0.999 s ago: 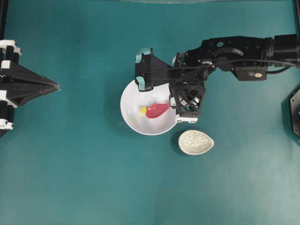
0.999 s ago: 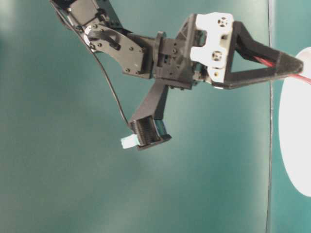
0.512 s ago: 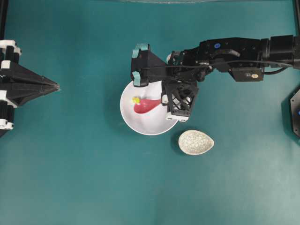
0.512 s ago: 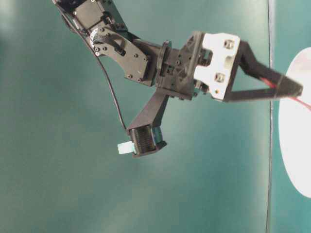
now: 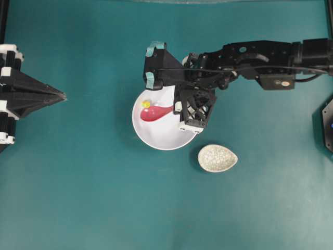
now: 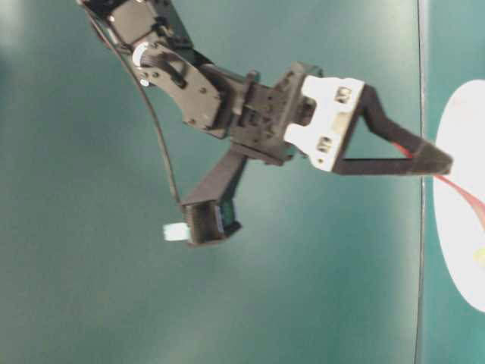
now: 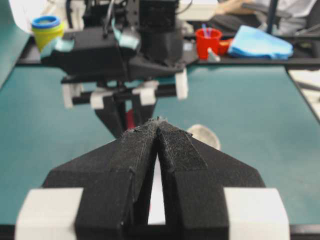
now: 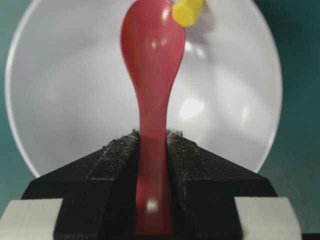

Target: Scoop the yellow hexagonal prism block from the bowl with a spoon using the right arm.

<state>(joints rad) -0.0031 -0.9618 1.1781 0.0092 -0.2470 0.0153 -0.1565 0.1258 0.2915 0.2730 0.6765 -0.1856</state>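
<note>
Right end effector [image 8: 152, 150] clamps the spoon [image 8: 151, 90] by its handle over the bowl [image 5: 156, 136], with the yellow block [image 8: 187, 11] touching the spoon's far edge inside the bowl; left end effector [image 7: 159, 131] hovers closed, well apart above the counter [image 5: 93, 198].

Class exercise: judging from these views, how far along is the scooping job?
Done: the right gripper has its jaws clamped on the spoon handle, and the spoon is inside the bowl. In hand: the spoon's tip touches the yellow block near the wall. Left: getting the block into the spoon and lifting it out.
</note>
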